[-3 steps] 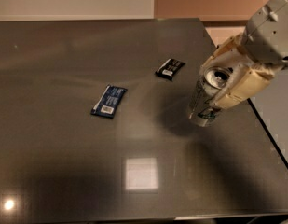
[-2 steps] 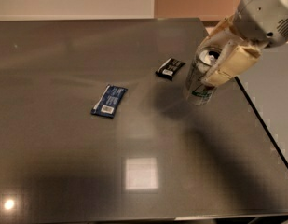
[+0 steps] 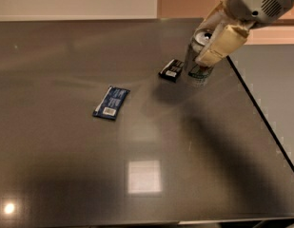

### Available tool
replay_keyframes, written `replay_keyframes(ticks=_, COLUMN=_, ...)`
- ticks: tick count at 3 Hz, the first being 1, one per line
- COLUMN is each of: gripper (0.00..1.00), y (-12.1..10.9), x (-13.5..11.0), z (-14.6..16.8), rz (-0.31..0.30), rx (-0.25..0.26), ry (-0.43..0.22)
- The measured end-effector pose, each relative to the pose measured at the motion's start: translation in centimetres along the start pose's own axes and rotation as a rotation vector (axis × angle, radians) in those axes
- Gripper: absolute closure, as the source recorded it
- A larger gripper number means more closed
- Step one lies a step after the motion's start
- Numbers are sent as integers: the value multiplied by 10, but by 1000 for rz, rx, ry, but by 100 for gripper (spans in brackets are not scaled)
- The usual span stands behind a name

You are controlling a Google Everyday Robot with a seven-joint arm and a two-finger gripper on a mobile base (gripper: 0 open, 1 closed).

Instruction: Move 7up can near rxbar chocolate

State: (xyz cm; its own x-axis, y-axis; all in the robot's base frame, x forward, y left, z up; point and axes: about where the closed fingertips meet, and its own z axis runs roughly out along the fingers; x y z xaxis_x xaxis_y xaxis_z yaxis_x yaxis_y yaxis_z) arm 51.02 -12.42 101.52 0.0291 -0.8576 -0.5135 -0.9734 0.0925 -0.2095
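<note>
The 7up can [image 3: 196, 61] is silver with green and white markings and is held upright above the dark table, just right of the rxbar chocolate [image 3: 171, 70], a small black wrapper with a white label patch. My gripper [image 3: 206, 44] comes in from the upper right and is shut on the can, its cream fingers [image 3: 221, 44] along the can's sides. The can's base looks to be off the table surface; I cannot tell how far above it.
A longer dark blue wrapper with a white barcode [image 3: 111, 102] lies left of centre. The table's right edge [image 3: 260, 113] runs diagonally close to the can. A bright light reflection [image 3: 143, 176] shows on the tabletop near the front.
My gripper has carried the can up and to the left, from well right of the black wrapper to right beside it.
</note>
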Motion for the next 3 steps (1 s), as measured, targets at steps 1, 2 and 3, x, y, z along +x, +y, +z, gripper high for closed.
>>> replay_keyframes(ticks=1, gripper=100, y=-17, x=1, z=-2, rz=40, rx=48, ry=-8)
replay_keyframes(ticks=2, gripper=100, y=-34, x=5, z=-5, rz=93, rx=83, ry=-22)
replay_keyframes(ticks=3, gripper=100, y=-52, x=15, z=-1, rz=149, rx=91, ry=-19)
